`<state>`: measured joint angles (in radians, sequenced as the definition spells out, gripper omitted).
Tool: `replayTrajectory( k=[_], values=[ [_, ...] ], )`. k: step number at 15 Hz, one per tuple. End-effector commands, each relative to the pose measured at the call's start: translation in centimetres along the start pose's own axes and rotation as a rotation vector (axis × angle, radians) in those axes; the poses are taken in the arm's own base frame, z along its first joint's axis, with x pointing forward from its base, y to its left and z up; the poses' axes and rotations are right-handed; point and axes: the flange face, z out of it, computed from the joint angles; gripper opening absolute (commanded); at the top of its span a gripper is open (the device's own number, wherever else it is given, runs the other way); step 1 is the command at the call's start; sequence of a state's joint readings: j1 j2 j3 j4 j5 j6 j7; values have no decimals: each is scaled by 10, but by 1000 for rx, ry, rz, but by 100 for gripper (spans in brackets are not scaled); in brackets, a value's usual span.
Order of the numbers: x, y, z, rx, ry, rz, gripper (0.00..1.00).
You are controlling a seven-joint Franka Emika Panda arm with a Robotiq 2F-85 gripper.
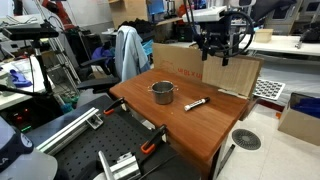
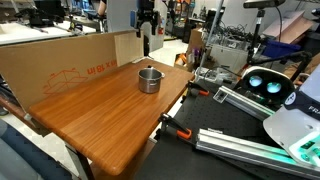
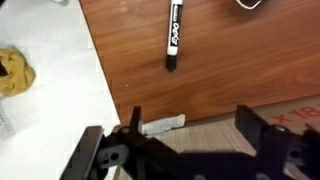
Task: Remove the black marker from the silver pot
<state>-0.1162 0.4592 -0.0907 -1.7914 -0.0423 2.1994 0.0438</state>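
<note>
On the bench (image 1: 190, 130), the black marker (image 1: 196, 103) is lying flat on the wood just beside the silver pot (image 1: 162, 92). There's a gap between them and they're not touching, as far as I can tell. So the main bit looks done to me: the marker's out, and I can't see anything poking up out of the pot, though its dark inside is too small to check properly.

Wrist view backs that up, with the marker (image 3: 172, 40) flat on the bare wood and nothing around it. In the exterior view that looks along the bench from the other end, I honestly can't make the marker out, only the pot (image 2: 150, 79).

The claw (image 1: 222, 52) hangs up high over the far edge by the cardboard box (image 1: 200, 68), well apart from both things. From the wrist view its jaws are spread wide with nothing between them, so it's released and empty.

What's left? Pretty much nothing I'd say, maybe just parking the arm.
</note>
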Motion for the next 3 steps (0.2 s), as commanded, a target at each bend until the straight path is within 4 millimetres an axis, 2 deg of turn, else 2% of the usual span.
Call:
replayTrajectory(
  k=[1, 3],
  values=[
    [0, 0, -1, 0, -1, 0, 100],
    [0, 0, -1, 0, -1, 0, 100]
  ],
)
